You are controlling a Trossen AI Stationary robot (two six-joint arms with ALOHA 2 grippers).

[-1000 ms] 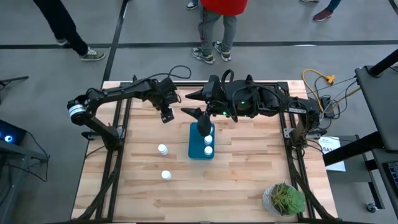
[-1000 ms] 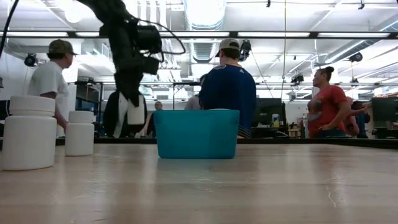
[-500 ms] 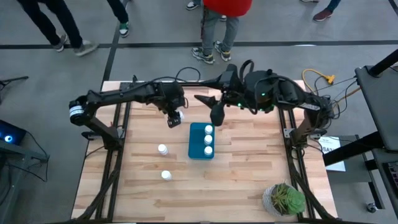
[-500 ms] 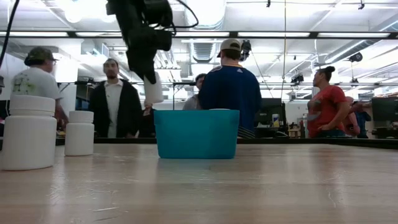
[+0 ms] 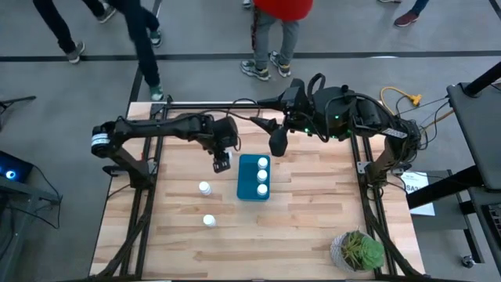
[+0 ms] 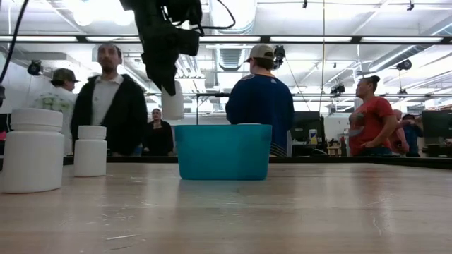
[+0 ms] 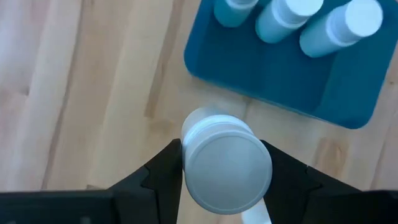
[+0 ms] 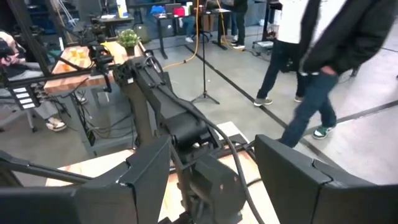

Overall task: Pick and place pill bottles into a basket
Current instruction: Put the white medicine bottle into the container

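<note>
Your wooden table (image 5: 313, 227) carries everything in this record; on it, near the middle, stands the teal-blue basket (image 5: 252, 190), and a potted plant (image 5: 358, 251) sits at the corner by the right arm's side, well apart from the work; beyond the table several people (image 6: 263, 99) stand in the room. Your left arm (image 5: 156, 129) reaches in over the boards, and your left gripper (image 5: 221, 161) hangs just beside the basket, off the table surface; its fingers (image 7: 163, 171) are clenched on either side of a white pill bottle (image 7: 226, 165), which the low view shows lifted (image 6: 171, 101) above and to one side of the basket's rim, not yet over the bin. Your right arm (image 5: 344, 117) is held up behind the basket, with your right gripper (image 5: 276, 142) clear of the bin; its two fingers (image 8: 149, 174) stand spread apart with nothing between them, so you may record it as released. Inside the basket three pill bottles (image 5: 261, 175) stand upright in a row along one wall, touching or nearly touching each other; the left wrist view confirms three capped tops (image 7: 292, 12) in the bin. Two loose pill bottles remain on the boards on the left arm's side: one (image 5: 204, 188) near the basket, the other (image 5: 209, 221) farther toward the table's front edge; both stand upright and apart from each other.
</note>
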